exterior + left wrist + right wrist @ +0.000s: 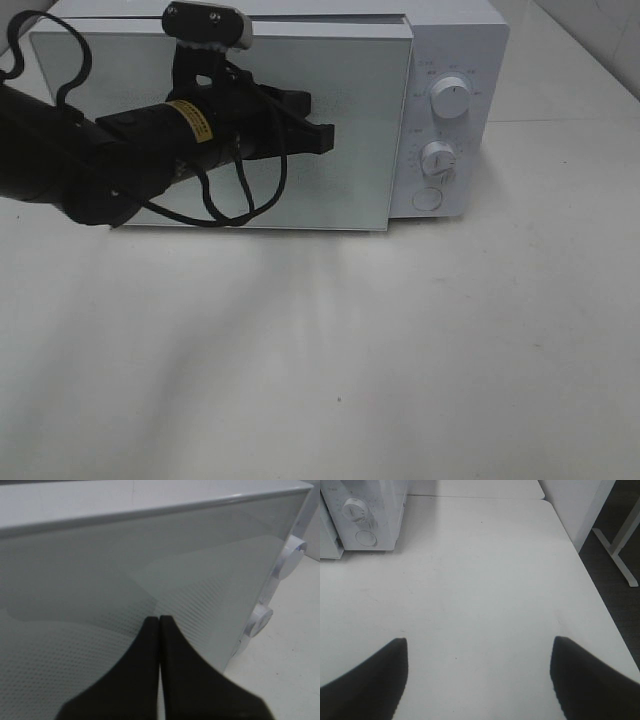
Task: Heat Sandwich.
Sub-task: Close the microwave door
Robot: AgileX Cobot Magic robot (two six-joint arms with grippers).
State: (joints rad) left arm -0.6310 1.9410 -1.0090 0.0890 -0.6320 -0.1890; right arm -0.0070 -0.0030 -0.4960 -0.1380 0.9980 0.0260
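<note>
A white microwave (450, 60) stands at the back of the table with its glass door (350, 190) slightly ajar. My left gripper (322, 138) is shut, empty, with its fingertips at the door's glass; the left wrist view shows the black fingers (172, 670) pressed together right in front of the dotted pane (75, 605). My right gripper (479, 652) hangs open over bare table, nothing between its fingers (370, 675); it does not show in the exterior high view. The sandwich is out of view.
Two white dials (451, 98) and a round button (427, 199) sit on the microwave's right panel, the lower dial and the button also in the right wrist view (356, 511). The white table (400, 350) stretches in front. The table's right edge (600, 600) borders dark floor with a white frame leg (620, 555).
</note>
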